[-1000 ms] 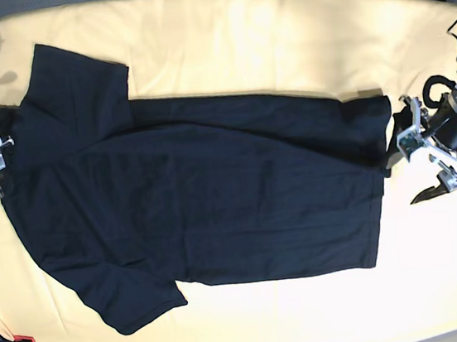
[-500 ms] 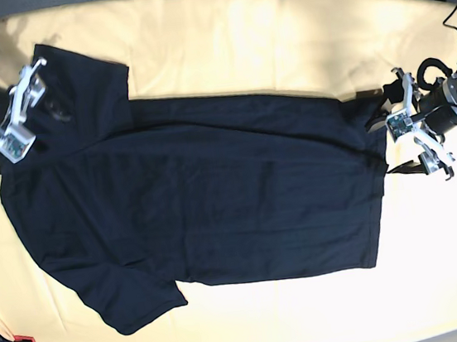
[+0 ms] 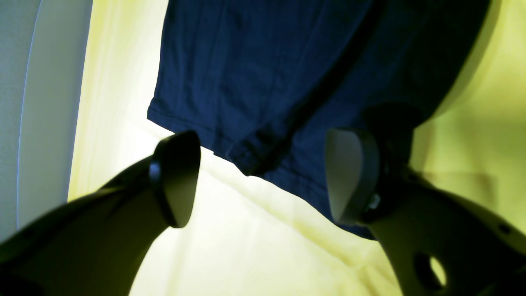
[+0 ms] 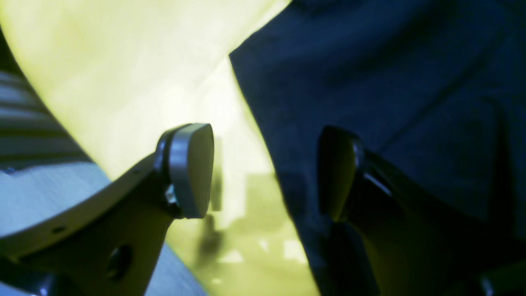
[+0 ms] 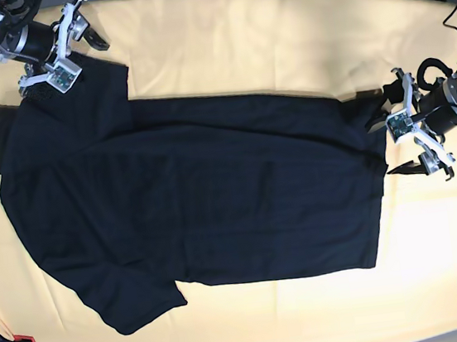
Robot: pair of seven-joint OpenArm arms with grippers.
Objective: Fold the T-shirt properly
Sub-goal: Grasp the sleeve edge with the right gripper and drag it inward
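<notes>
Since a moment ago, the right gripper (image 5: 64,43) has swung up to the shirt's (image 5: 189,192) far sleeve, jaws wide and empty. Left gripper (image 5: 397,133), also wide, hovers at the hem corner on the yellow table (image 5: 279,39).

Blk/silver arms, white brackets, oval pads (image 3: 176,176), grn LED.

We had the base cam straight overhead, taking in the whole yellow table (image 5: 222,47). Both wrist cams sat close behind their own fingers, looking down on it: left at the T-shirt (image 3: 263,74) hem corner, right at its sleeve edge, spots base also covered
</notes>
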